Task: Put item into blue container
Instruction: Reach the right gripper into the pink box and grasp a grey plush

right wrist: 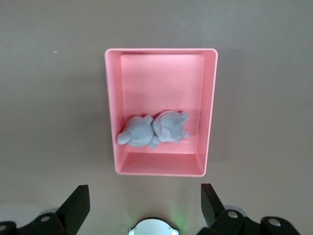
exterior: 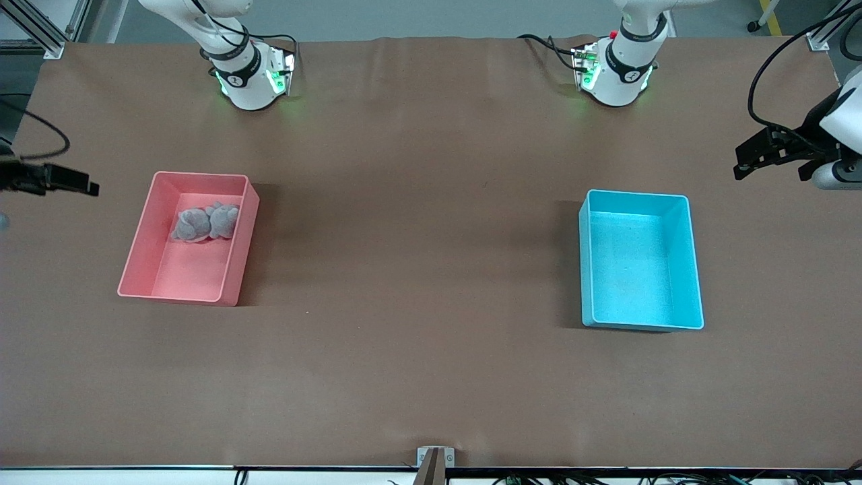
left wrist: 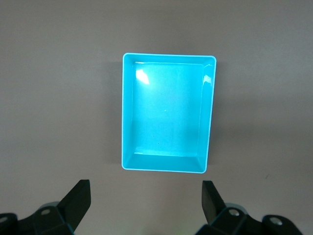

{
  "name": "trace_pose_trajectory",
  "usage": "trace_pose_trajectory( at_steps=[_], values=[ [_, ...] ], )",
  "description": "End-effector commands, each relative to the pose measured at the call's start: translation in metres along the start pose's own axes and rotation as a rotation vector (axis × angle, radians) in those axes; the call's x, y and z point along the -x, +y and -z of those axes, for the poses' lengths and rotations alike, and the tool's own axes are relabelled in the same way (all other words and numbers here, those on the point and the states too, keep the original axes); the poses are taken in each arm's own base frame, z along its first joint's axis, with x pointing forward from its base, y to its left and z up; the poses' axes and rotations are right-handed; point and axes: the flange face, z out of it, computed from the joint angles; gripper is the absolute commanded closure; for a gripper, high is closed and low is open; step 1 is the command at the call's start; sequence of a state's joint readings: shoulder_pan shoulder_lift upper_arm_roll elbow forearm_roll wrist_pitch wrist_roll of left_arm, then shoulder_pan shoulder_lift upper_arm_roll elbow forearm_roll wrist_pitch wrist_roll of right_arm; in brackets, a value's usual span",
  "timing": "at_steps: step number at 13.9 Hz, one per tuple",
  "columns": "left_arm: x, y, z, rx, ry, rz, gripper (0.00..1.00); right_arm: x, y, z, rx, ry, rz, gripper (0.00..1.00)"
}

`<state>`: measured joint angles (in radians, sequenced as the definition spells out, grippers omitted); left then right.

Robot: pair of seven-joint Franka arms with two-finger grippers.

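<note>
The item, a grey plush toy point(exterior: 205, 221) point(right wrist: 154, 131), lies in the pink bin point(exterior: 195, 269) point(right wrist: 161, 88), in the half toward the robots' bases. The blue container point(exterior: 636, 269) point(left wrist: 166, 117) stands toward the left arm's end of the table with nothing in it. My left gripper point(exterior: 751, 162) point(left wrist: 146, 200) hangs high over the left arm's end of the table, open and holding nothing, looking down on the blue container. My right gripper point(exterior: 84, 184) point(right wrist: 145, 203) hangs over the right arm's end, open with nothing between its fingers, looking down on the pink bin.
Brown paper covers the table point(exterior: 417, 236). The two arm bases point(exterior: 249, 74) point(exterior: 619, 67) stand along the edge farthest from the front camera. A small metal bracket point(exterior: 436, 458) sits at the nearest edge. The right arm's base point(right wrist: 152, 227) shows in the right wrist view.
</note>
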<state>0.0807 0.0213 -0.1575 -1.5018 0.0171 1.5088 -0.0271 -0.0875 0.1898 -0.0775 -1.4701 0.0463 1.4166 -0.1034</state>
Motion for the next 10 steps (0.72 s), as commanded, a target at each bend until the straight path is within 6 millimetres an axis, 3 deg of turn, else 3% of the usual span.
trace_pose_trajectory(
  at_steps=[1, 4, 7, 10],
  values=[
    [-0.004, 0.001, -0.002, -0.008, -0.01, 0.004, 0.0, -0.01, 0.021, -0.042, -0.006, 0.015, -0.026, 0.0],
    [-0.009, 0.002, -0.009, -0.005, -0.017, 0.001, 0.0, -0.02, 0.043, -0.125, -0.005, 0.066, -0.066, 0.0],
    [-0.016, 0.003, -0.018, -0.002, -0.019, -0.001, 0.0, -0.019, 0.044, -0.173, -0.004, 0.068, -0.114, 0.0],
    [-0.024, 0.004, -0.028, 0.003, -0.017, -0.003, 0.0, -0.013, 0.037, -0.207, -0.004, 0.044, -0.203, 0.0]
  ],
)
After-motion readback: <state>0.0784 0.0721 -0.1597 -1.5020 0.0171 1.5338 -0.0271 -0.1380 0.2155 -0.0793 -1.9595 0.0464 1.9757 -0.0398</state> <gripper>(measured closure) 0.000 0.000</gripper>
